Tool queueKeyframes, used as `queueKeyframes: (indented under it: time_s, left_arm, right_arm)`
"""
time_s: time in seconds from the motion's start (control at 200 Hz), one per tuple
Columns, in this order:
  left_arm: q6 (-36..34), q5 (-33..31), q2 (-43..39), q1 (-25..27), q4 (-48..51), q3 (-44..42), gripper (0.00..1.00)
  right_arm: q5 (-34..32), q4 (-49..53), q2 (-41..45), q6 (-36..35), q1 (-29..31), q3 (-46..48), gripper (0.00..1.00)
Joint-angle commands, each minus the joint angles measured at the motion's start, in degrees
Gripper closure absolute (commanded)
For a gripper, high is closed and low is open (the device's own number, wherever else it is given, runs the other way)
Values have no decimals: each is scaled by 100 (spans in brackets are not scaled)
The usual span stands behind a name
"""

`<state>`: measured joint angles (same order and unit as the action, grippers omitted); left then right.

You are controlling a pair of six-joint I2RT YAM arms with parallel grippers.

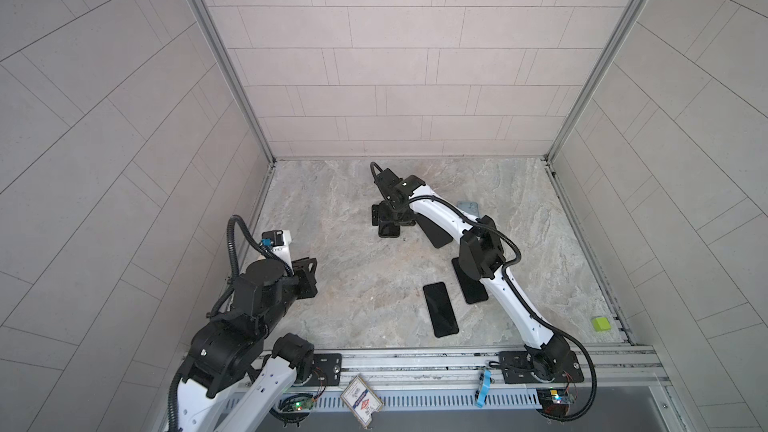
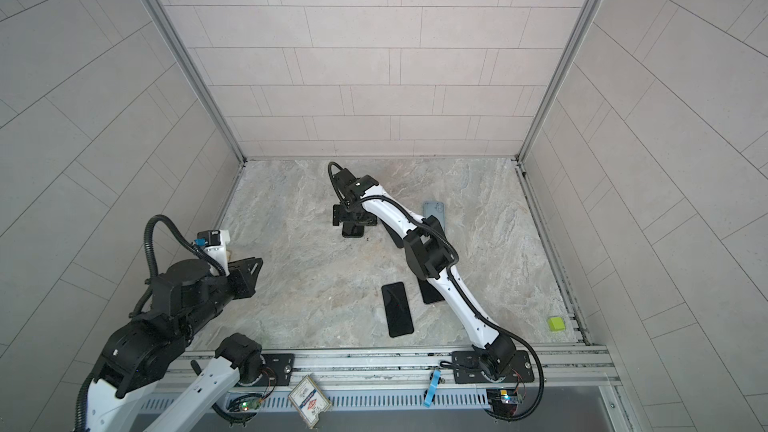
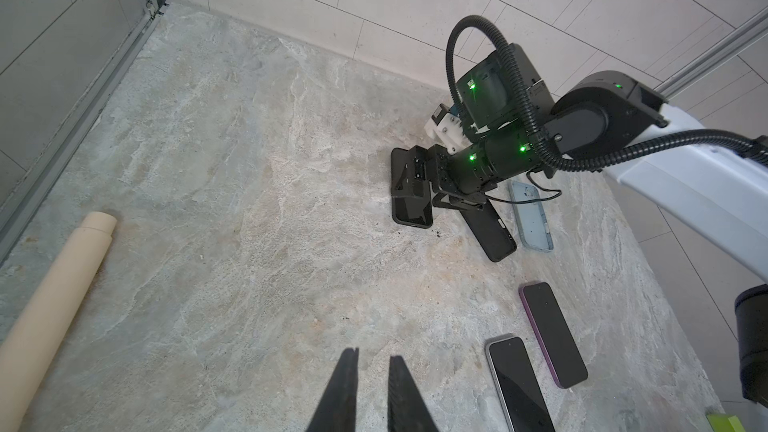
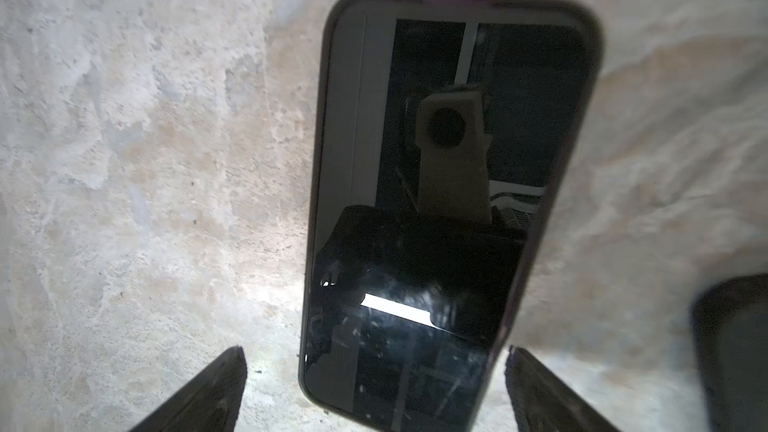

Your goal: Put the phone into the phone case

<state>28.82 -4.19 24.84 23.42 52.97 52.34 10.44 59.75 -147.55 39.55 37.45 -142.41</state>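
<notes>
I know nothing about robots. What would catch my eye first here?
The white right arm stretches far across the marbled table, its right gripper open astride a dark phone lying flat. Nearer the front, a purple-edged phone and a silver-edged phone lie side by side, with a pale blue case further back. The left arm sits folded at the left of both top views.

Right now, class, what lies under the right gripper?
A dark phone lies flat, screen up, on the marbled table, between the open jaws of the right gripper. In both top views the gripper covers the phone's far end. What lies beneath the phone is hidden.
</notes>
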Motion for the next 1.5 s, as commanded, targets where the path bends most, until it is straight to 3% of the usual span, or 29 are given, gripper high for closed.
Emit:
queueKeyframes:
  time_s: [0.0, 0.165, 0.245, 0.46, 0.545, 1.196, 1.291, 1.411, 1.496]
  left_arm:
    - [-60, -64, 37, -52, -59, -53, 81]
    - [-56, -59, -44, -160, -68, -62, 81]
    - [-60, -32, -51, -213, -91, -72, 81]
    - [-87, 75, -8, -283, -118, -78, 81]
    - [-104, 130, 30, -318, -135, -83, 81]
    - [-122, 182, 23, -400, -147, -87, 81]
    - [-113, 182, 13, -400, -147, -90, 81]
    - [-110, 186, 12, -403, -147, -88, 81]
    - [-109, 196, 6, -400, -151, -88, 81]
  right_arm:
    - [-492, 429, 939, -552, -194, 44, 0]
    - [-601, 441, 1731, -855, -661, 1344, 0]
    - [-543, 4, 2254, -917, -894, 2419, 6]
    - [-513, -812, 3119, -1019, -1372, 4586, 36]
    - [-466, -1025, 3197, -1013, -1466, 5056, 55]
    - [-433, -1334, 2872, -738, -1530, 5650, 64]
    - [-467, -1350, 2896, -742, -1537, 5796, 69]
    - [-507, -1363, 3010, -757, -1533, 5887, 85]
    - [-573, -1391, 3223, -784, -1530, 5925, 88]
